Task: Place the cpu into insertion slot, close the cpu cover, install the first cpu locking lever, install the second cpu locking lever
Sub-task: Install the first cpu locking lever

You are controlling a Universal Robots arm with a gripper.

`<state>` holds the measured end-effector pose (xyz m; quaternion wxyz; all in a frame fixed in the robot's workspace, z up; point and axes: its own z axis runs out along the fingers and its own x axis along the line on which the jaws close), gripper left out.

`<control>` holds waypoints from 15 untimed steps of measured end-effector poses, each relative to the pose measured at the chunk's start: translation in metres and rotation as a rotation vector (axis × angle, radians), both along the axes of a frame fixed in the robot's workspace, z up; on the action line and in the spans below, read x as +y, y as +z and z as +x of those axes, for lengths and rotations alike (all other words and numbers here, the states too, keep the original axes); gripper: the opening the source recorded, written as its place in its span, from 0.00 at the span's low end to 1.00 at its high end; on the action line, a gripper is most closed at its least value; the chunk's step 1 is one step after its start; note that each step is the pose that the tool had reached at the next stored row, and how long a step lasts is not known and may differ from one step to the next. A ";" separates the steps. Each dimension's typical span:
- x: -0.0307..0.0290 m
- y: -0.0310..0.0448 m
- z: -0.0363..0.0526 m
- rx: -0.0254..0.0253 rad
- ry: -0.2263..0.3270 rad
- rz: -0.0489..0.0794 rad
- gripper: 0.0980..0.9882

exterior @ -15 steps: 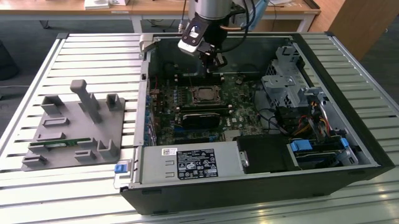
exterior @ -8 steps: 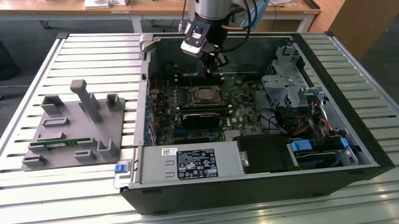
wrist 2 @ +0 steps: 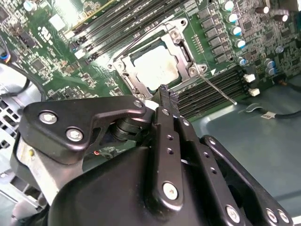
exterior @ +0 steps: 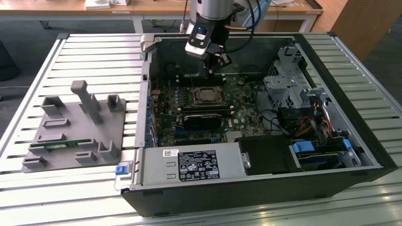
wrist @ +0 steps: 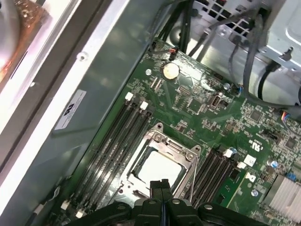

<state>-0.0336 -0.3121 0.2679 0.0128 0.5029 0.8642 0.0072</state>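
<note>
The cpu [wrist 2: 157, 68] lies in the socket on the green motherboard [wrist 2: 84, 66], silvery top up. Around it, the cpu cover [wrist 2: 181, 44] lies flat as a metal frame. In the first wrist view the cpu [wrist: 157, 167] and the cpu cover [wrist: 175, 147] sit just beyond my fingertips. A thin locking lever [wrist 2: 217, 89] sticks out from one socket corner, away from the frame; the first wrist view shows it as a thin rod [wrist: 193, 174]. My gripper [exterior: 220, 66] hangs above the socket [exterior: 206, 95], shut and holding nothing, its tip [wrist 2: 165, 92] near the socket edge.
The open computer case [exterior: 314, 47] surrounds the board, with a drive cage [exterior: 289, 89] and cables on the exterior view's right and a power supply [exterior: 188, 165] at the front. Memory slots [wrist: 117, 136] flank the socket. A grey fixture [exterior: 75, 127] with a green memory stick [exterior: 63, 143] stands on the exterior view's left.
</note>
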 end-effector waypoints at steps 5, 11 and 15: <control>0.0000 0.0000 0.0000 0.0000 0.048 0.000 0.01; 0.0000 0.0000 0.0000 0.0000 0.091 0.000 0.01; 0.0000 0.0000 0.0000 0.0000 0.110 0.000 0.01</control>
